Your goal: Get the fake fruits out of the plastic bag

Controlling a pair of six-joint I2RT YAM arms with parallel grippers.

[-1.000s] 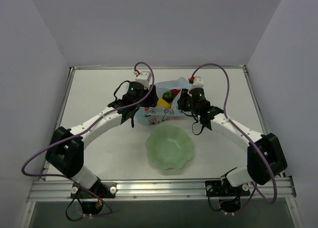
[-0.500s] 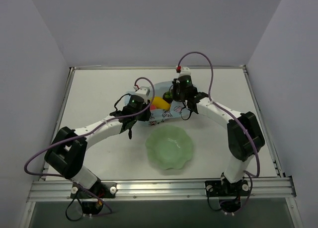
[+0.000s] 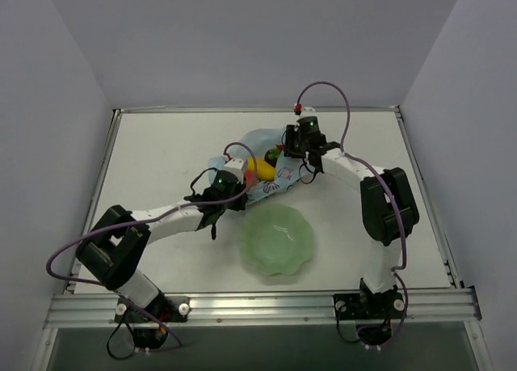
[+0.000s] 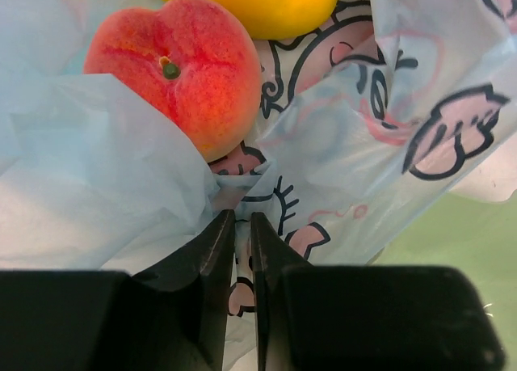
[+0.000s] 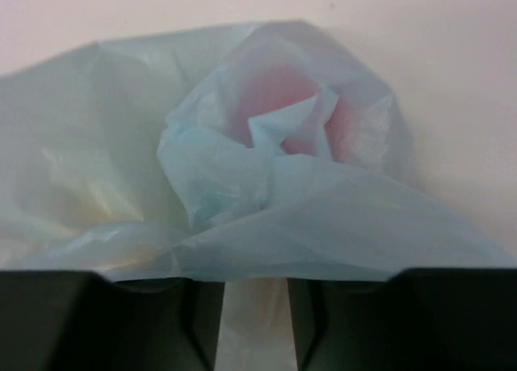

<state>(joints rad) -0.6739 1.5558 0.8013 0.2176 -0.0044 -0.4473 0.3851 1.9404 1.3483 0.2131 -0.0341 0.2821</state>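
The light-blue plastic bag (image 3: 260, 149) lies on the table just behind the bowl, its mouth spread open. A yellow fruit (image 3: 257, 168) and a dark green and red fruit (image 3: 275, 155) show inside it. My left gripper (image 3: 229, 185) is at the bag's near left edge. In the left wrist view it (image 4: 241, 225) is shut on a fold of the printed panel (image 4: 363, 137), with a peach (image 4: 174, 64) and the yellow fruit (image 4: 250, 3) just beyond. My right gripper (image 3: 295, 145) is at the bag's far right edge, and its jaws (image 5: 254, 318) are parted.
The pale green scalloped bowl (image 3: 276, 240) stands in front of the bag, close to my left gripper; its green rim shows in the left wrist view (image 4: 452, 233). White walls ring the table, and a metal rail (image 3: 258, 306) runs along the near edge.
My right gripper swung to the bag's far side and my left gripper drew toward the near left. The bag was pulled wider between them and the fruits show more.
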